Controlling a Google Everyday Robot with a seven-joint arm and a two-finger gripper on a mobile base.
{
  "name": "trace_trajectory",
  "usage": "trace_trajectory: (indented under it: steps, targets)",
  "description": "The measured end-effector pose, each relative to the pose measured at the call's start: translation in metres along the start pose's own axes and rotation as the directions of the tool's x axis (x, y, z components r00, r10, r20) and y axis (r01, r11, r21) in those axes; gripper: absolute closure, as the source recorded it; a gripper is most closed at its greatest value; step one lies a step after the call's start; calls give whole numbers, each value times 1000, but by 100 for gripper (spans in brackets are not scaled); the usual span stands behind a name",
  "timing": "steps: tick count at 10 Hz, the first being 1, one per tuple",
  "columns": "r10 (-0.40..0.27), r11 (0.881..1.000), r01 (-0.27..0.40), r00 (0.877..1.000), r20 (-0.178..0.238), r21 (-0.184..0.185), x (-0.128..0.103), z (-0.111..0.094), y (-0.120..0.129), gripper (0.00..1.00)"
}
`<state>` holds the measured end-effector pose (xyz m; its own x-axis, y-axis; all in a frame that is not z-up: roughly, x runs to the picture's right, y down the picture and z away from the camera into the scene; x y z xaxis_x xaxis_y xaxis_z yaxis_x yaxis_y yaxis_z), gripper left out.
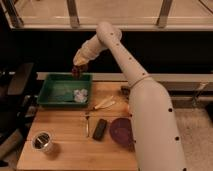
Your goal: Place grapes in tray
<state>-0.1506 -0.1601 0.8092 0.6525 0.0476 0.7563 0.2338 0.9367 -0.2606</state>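
Note:
The grapes (78, 71) are a small dark cluster held in my gripper (78, 68), which is shut on them. The gripper hangs above the far right part of the green tray (50, 95), which sits at the back left of the wooden table. The grapes are clear of the tray floor, in the air over its rim. A small white crumpled thing (80, 95) lies inside the tray at its right side. My white arm (130, 75) reaches from the lower right up and over to the tray.
A dark purple bowl (120, 131) stands at the table's right, partly behind my arm. A black oblong object (100, 129), a fork (87, 125), a pale peel-like object (104, 103) and a metal cup (42, 142) lie on the wooden table (70, 150). A dark chair (17, 85) stands left.

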Motion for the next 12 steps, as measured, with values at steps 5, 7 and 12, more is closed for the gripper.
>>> trace_trajectory:
  steps: [5,7,12]
  targets:
    - [-60,996,58,998,31,69,3,44,-18,83]
    - [-59,994,55,997,41,96,8,48,-19,63]
    - [-45,994,37,996,78,106,11,62,-15,21]
